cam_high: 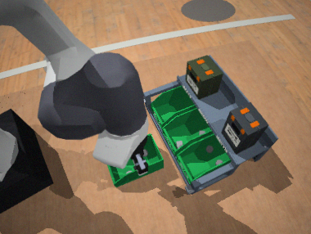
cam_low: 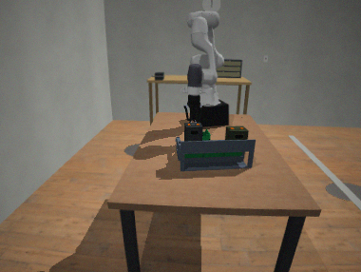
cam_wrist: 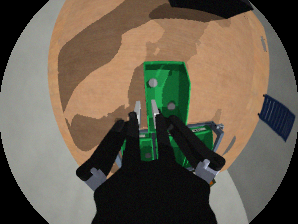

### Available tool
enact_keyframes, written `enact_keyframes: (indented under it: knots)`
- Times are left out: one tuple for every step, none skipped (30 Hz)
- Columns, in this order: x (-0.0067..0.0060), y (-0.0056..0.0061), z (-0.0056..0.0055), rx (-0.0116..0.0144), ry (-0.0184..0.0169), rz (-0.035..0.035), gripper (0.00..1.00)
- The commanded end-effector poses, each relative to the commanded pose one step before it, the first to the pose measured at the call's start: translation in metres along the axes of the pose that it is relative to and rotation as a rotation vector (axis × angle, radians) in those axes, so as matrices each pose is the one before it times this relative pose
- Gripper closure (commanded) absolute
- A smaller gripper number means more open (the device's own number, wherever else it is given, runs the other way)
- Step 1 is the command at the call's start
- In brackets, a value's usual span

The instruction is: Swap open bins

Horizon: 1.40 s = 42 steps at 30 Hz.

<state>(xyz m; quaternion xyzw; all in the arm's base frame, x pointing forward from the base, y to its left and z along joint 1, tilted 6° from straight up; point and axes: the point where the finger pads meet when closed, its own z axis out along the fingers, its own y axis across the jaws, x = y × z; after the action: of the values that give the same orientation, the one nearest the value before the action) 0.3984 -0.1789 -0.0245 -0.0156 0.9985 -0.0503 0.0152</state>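
Note:
A green open bin (cam_high: 132, 164) stands on the table top just left of the grey shelf (cam_high: 209, 131); grey parts (cam_wrist: 161, 94) lie in it. My gripper (cam_high: 140, 162) hangs straight down over this bin. In the wrist view its fingertips stand a narrow gap apart, astride one side wall of the bin (cam_wrist: 168, 96), and grip nothing. The shelf holds three green bins. The far one (cam_high: 173, 100) looks empty. The middle one (cam_high: 188, 128) and the near one (cam_high: 205, 155) hold grey parts. In the exterior view the shelf (cam_low: 215, 153) shows from behind.
Two dark boxes with orange marks (cam_high: 204, 75) (cam_high: 244, 128) stand on the shelf's upper board, behind the bins. The arm's black base (cam_high: 20, 159) is at the left. My arm's bulky wrist (cam_high: 94, 98) hides the table bin's left part.

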Motion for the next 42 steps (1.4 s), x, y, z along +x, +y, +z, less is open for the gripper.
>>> enact_keyframes:
  knots:
    - [0.00409, 0.00153, -0.00498, -0.00254, 0.01324, 0.00632, 0.85]
    - [0.00001, 0.00000, -0.00179, 0.00000, 0.00000, 0.00000, 0.85]
    - [0.00000, 0.00000, 0.00000, 0.00000, 0.00000, 0.00000, 0.85]
    - [0.00000, 0.00000, 0.00000, 0.00000, 0.00000, 0.00000, 0.85]
    - [0.00000, 0.00000, -0.00182, 0.00000, 0.00000, 0.00000, 0.85]
    - [0.00000, 0.00000, -0.00183, 0.00000, 0.00000, 0.00000, 0.85]
    - [0.00001, 0.00000, -0.00183, 0.00000, 0.00000, 0.00000, 0.85]
    - [-0.00001, 0.00000, -0.00185, 0.00000, 0.00000, 0.00000, 0.85]
    - [0.00000, 0.00000, -0.00185, 0.00000, 0.00000, 0.00000, 0.85]
    - [0.00000, 0.00000, -0.00186, 0.00000, 0.00000, 0.00000, 0.85]
    - [-0.00001, 0.00000, -0.00186, 0.00000, 0.00000, 0.00000, 0.85]
    - [0.00001, 0.00000, -0.00185, 0.00000, 0.00000, 0.00000, 0.85]
    - [0.00000, 0.00000, -0.00185, 0.00000, 0.00000, 0.00000, 0.85]
    - [0.00000, 0.00000, -0.00184, 0.00000, 0.00000, 0.00000, 0.85]
    - [0.00001, 0.00000, -0.00183, 0.00000, 0.00000, 0.00000, 0.85]
    - [-0.00001, 0.00000, -0.00182, 0.00000, 0.00000, 0.00000, 0.85]
    - [0.00000, 0.00000, -0.00180, 0.00000, 0.00000, 0.00000, 0.85]
    - [0.00001, 0.00000, -0.00178, 0.00000, 0.00000, 0.00000, 0.85]
    - [-0.00001, 0.00000, -0.00176, 0.00000, 0.00000, 0.00000, 0.85]
    - [0.00000, 0.00000, 0.00000, 0.00000, 0.00000, 0.00000, 0.85]
    - [0.00000, 0.00000, 0.00000, 0.00000, 0.00000, 0.00000, 0.85]
    - [0.00000, 0.00000, -0.00173, 0.00000, 0.00000, 0.00000, 0.85]
    - [0.00000, 0.00000, -0.00170, 0.00000, 0.00000, 0.00000, 0.85]
    - [-0.00001, 0.00000, -0.00168, 0.00000, 0.00000, 0.00000, 0.85]
    - [0.00000, 0.00000, -0.00164, 0.00000, 0.00000, 0.00000, 0.85]
    - [0.00000, 0.00000, -0.00161, 0.00000, 0.00000, 0.00000, 0.85]
    - [-0.00001, 0.00000, -0.00158, 0.00000, 0.00000, 0.00000, 0.85]
    - [0.00000, 0.00000, -0.00153, 0.00000, 0.00000, 0.00000, 0.85]
    - [0.00001, 0.00000, -0.00148, 0.00000, 0.00000, 0.00000, 0.85]
    - [-0.00001, 0.00000, -0.00145, 0.00000, 0.00000, 0.00000, 0.85]
    - [0.00000, 0.00000, -0.00140, 0.00000, 0.00000, 0.00000, 0.85]
    - [0.00000, 0.00000, -0.00134, 0.00000, 0.00000, 0.00000, 0.85]
    - [0.00000, 0.00000, -0.00130, 0.00000, 0.00000, 0.00000, 0.85]
    - [-0.00001, 0.00000, -0.00125, 0.00000, 0.00000, 0.00000, 0.85]
    - [0.00000, 0.00000, -0.00119, 0.00000, 0.00000, 0.00000, 0.85]
    - [0.00000, 0.00000, -0.00113, 0.00000, 0.00000, 0.00000, 0.85]
    - [0.00000, 0.00000, 0.00000, 0.00000, 0.00000, 0.00000, 0.85]
    - [0.00000, 0.00000, 0.00000, 0.00000, 0.00000, 0.00000, 0.85]
    - [0.00001, 0.00000, -0.00107, 0.00000, 0.00000, 0.00000, 0.85]
    - [-0.00001, 0.00000, -0.00102, 0.00000, 0.00000, 0.00000, 0.85]
    - [0.00000, 0.00000, -0.00096, 0.00000, 0.00000, 0.00000, 0.85]
    - [0.00000, 0.00000, -0.00090, 0.00000, 0.00000, 0.00000, 0.85]
